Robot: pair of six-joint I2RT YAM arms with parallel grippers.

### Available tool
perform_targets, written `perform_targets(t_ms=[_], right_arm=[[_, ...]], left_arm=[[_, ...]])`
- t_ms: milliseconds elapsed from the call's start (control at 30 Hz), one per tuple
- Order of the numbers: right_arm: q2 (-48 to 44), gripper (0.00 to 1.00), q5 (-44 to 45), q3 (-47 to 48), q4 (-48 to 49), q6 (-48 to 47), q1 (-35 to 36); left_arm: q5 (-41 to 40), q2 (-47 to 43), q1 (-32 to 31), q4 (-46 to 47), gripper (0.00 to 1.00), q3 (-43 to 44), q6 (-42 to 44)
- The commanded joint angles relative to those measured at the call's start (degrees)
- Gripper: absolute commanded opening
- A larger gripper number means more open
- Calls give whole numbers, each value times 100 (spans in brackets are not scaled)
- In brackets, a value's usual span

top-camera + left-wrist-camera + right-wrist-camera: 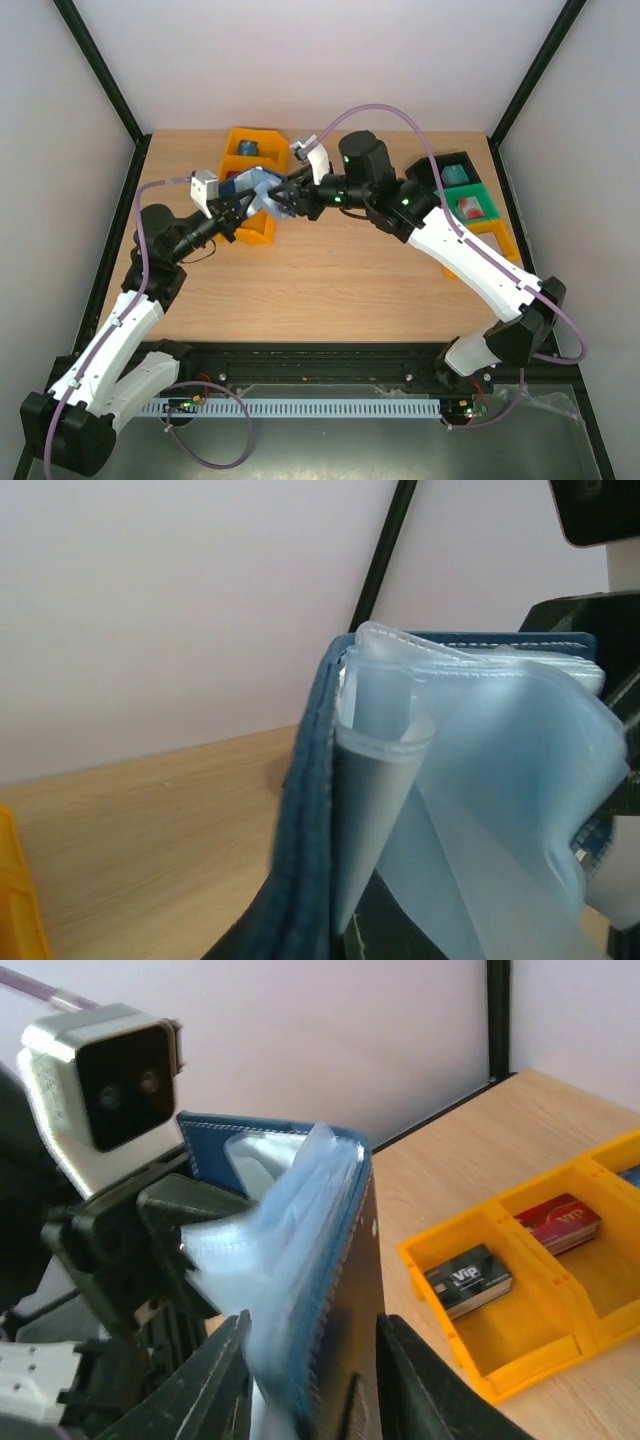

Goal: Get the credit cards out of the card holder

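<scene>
The card holder (256,188) is a navy case held up over the middle of the yellow three-compartment bin (252,232). Its navy cover (305,830) and clear blue inner sleeves (490,780) fill the left wrist view. My left gripper (238,207) is shut on its left side. My right gripper (288,196) (312,1325) reaches in from the right. Its fingers (215,1380) stand apart on either side of the cover (365,1290) and the blurred sleeves. Credit cards lie in the bin (450,1335): a black stack (468,1280) and a red one (560,1222). No card shows in the sleeves.
A blue card (247,148) lies in the bin's far compartment. At the right edge of the table stand black (437,172), green (495,197) and yellow (497,240) bins with small objects inside. Black frame posts rise at the back corners.
</scene>
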Motion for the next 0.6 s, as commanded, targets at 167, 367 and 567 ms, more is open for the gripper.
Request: perform_targets(t_ms=[167, 367, 567], right_arm=[[-583, 44, -1383, -409, 181, -238, -558], [-514, 41, -875, -498, 361, -4, -563], [-386, 47, -943, -569, 621, 76, -480]], left_arm=[[784, -185, 126, 554, 2, -74, -522], [748, -176, 127, 613, 2, -81, -564], [556, -159, 98, 538, 2, -93, -634]])
